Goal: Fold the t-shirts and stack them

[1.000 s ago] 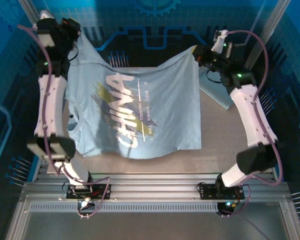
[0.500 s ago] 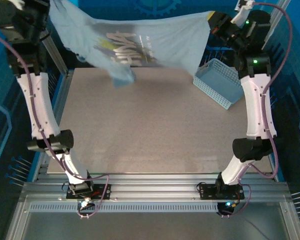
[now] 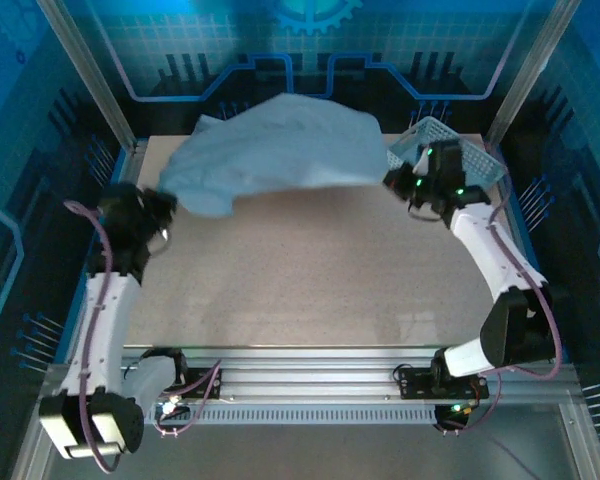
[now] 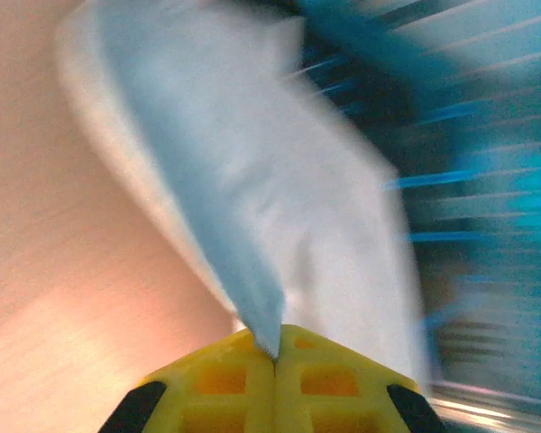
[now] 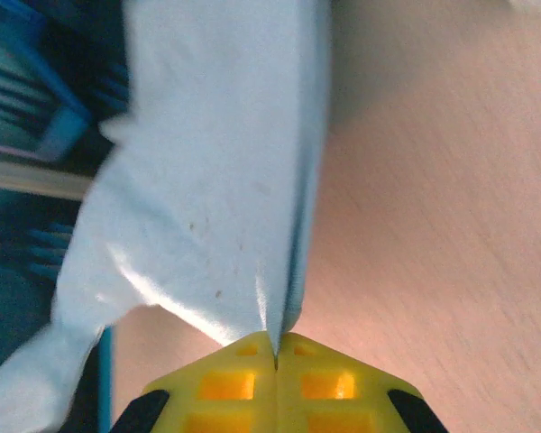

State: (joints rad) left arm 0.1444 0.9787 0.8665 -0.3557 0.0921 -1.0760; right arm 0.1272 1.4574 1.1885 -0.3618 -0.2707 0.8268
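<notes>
Billowing between the left gripper (image 3: 166,204) and right gripper (image 3: 398,181), each pinching an edge of it, the t-shirt (image 3: 280,150) has come down with them from overhead toward the counter (image 3: 310,280), so spreading it flat for folding looks near.

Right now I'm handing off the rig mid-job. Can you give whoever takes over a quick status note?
Left gripper: shut on one edge of the t-shirt.
Right gripper: shut on the opposite edge.
The shirt is held billowed between them over the far part of the table, beside the light blue basket.
Done: shirt lifted and spread.
Left: lay it flat, fold it, stack it.
</notes>
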